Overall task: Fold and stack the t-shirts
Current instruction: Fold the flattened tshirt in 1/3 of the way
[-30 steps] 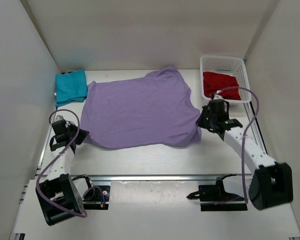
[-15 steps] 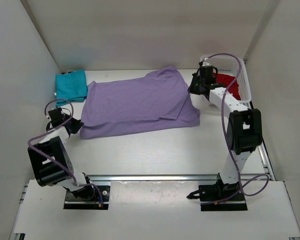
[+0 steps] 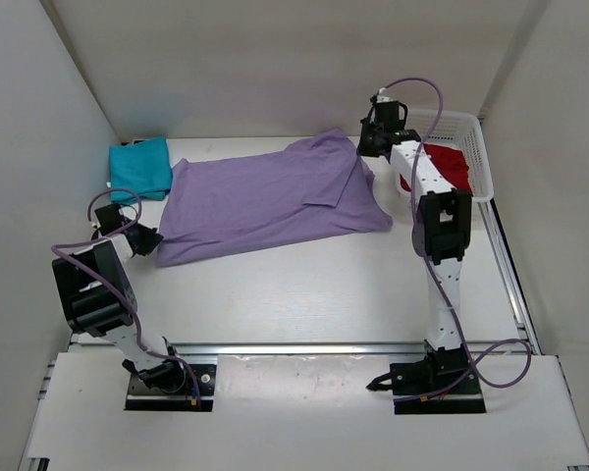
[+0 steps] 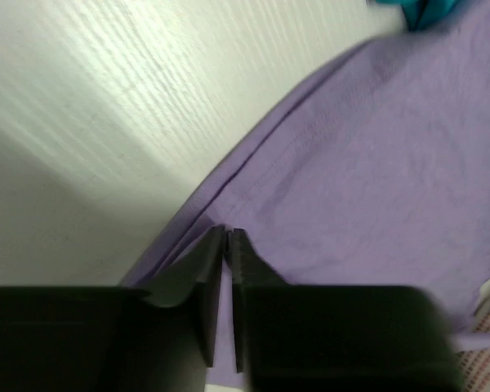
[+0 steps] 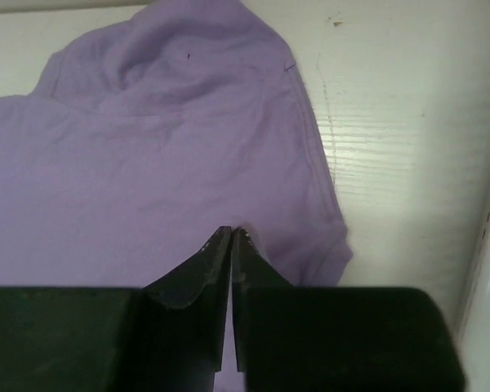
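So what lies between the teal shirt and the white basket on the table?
In the top external view, the lavender t-shirt fills nearly all that stretch between the teal t-shirt and the basket, with the right claw at its basket-side edge.

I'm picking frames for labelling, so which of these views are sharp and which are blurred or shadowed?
Top external: sharp and evenly lit, soft shadows under the arms. Left wrist: motion-blurred, the lavender t-shirt and the table grain smeared, left tool dark. Right wrist: mostly sharp, cloth seams readable, right tool a black silhouette.
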Action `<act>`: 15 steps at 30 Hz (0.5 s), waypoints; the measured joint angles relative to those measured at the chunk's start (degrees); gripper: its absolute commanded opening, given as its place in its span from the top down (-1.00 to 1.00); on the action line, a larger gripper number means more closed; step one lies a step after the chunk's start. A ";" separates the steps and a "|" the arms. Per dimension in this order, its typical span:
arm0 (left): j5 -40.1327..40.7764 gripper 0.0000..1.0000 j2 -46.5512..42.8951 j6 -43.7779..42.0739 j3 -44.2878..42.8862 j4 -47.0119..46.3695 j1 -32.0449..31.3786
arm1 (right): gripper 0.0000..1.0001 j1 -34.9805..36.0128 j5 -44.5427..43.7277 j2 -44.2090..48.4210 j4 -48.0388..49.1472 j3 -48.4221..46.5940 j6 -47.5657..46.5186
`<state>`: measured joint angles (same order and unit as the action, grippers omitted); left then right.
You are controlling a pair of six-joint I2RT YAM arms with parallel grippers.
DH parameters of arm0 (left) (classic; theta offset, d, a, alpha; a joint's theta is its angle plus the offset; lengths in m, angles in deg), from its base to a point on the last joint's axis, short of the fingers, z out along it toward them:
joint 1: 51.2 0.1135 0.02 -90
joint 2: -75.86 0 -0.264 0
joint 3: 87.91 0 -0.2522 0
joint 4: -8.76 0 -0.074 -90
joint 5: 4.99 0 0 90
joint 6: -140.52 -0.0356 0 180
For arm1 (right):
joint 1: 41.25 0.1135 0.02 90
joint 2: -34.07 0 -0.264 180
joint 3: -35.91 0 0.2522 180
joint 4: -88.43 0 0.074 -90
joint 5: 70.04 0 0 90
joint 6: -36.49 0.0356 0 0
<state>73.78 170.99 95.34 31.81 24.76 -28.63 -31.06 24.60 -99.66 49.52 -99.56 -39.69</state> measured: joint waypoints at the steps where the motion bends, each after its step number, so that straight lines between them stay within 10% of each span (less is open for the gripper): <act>1: -0.04 0.40 -0.13 0.09 0.20 0.04 0.37 | 0.78 0.31 0.02 -1.31 -1.09 -2.19 -0.33; 4: -0.24 0.18 -0.52 0.35 0.31 0.04 1.42 | 0.26 0.76 -0.07 -5.75 -5.42 -11.06 -0.94; 7: -0.61 0.15 -2.49 0.26 0.33 0.57 2.49 | 0.22 0.83 -0.02 -7.10 -9.86 -16.50 -1.55; 11: -0.85 0.18 -10.08 -0.66 2.95 0.70 3.48 | 0.62 0.92 -0.52 -4.07 -13.35 -14.34 -1.95; 15: -1.22 0.21 -18.45 -1.11 9.57 -1.11 2.40 | 0.96 0.92 -0.59 9.88 -9.60 9.51 -1.36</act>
<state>72.56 152.54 94.22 41.38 23.65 -26.23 -30.14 24.01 -89.78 39.93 -90.05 -41.04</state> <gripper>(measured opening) 0.396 0.048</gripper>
